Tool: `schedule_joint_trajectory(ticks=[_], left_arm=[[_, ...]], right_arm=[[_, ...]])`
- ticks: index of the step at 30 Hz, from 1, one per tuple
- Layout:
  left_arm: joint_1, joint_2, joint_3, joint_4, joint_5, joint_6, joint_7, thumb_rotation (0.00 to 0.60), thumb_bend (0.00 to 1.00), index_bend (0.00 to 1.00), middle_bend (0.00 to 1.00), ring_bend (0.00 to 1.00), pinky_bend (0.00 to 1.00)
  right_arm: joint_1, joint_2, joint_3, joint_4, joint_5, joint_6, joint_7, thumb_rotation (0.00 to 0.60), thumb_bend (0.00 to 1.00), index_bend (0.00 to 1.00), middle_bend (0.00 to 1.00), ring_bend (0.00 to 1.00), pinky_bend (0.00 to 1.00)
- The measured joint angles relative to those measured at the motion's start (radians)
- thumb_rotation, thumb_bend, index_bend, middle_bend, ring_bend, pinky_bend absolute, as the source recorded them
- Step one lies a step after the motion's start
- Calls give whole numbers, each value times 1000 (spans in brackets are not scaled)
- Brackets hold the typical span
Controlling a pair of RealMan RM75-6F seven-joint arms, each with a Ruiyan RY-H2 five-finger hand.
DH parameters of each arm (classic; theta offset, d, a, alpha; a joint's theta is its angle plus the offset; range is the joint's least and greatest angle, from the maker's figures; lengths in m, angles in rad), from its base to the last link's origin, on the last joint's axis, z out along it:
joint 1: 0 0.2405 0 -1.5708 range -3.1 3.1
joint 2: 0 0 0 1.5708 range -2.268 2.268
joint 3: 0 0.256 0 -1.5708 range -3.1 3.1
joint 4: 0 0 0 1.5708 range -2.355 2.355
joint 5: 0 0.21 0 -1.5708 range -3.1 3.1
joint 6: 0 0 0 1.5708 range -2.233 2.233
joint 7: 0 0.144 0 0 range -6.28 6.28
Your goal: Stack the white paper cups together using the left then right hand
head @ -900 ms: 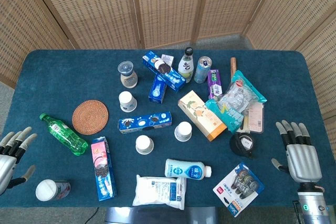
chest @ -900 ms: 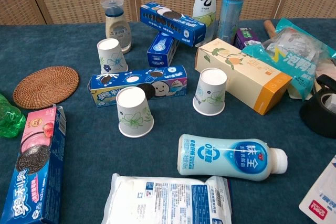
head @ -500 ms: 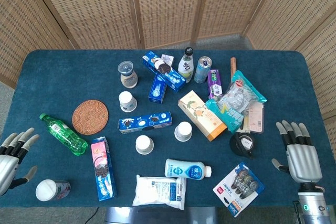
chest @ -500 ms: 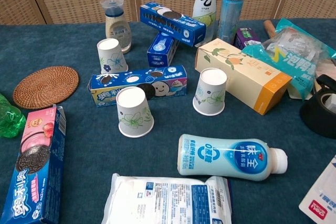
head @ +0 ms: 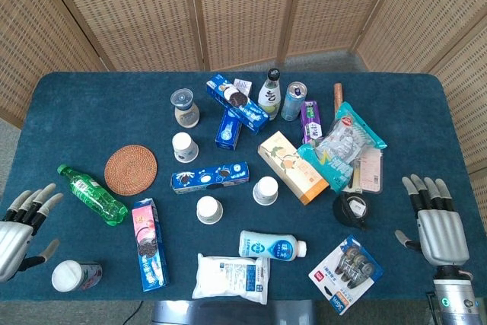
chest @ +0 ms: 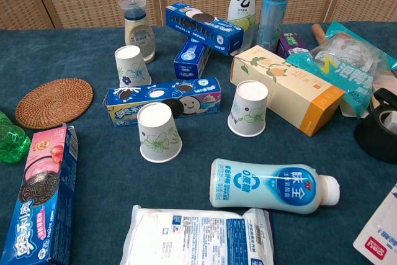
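1. Three white paper cups, one [chest: 159, 132], another [chest: 249, 108] and a third [chest: 131, 65], are seen upside down, apart, mid table [head: 68, 104].
2. Left hand [head: 19, 222] and right hand [head: 436, 222] are held empty, fingers spread.

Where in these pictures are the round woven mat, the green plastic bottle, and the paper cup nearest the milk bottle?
round woven mat [head: 130, 170]: head view, centre of the weave.
green plastic bottle [head: 94, 196]: head view, middle of its lying body.
paper cup nearest the milk bottle [chest: 247, 113]: chest view, side wall with the flower print.
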Motion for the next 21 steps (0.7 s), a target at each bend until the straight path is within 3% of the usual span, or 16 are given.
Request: schedule_joint_trajectory(ticks=[10,21], left_arm=[[-78,42,-56,-39,-78,-100,-8,600,400,0,0,0,0],[-273,85,-173,-129,-277,-370,94,600,400,0,0,0,0]], right_arm=[[0,-1,-2,-3,-1,-1,-4,600,0,0,0,0,0],[-1,5,6,-7,7,4,6,600,0,0,0,0,0]])
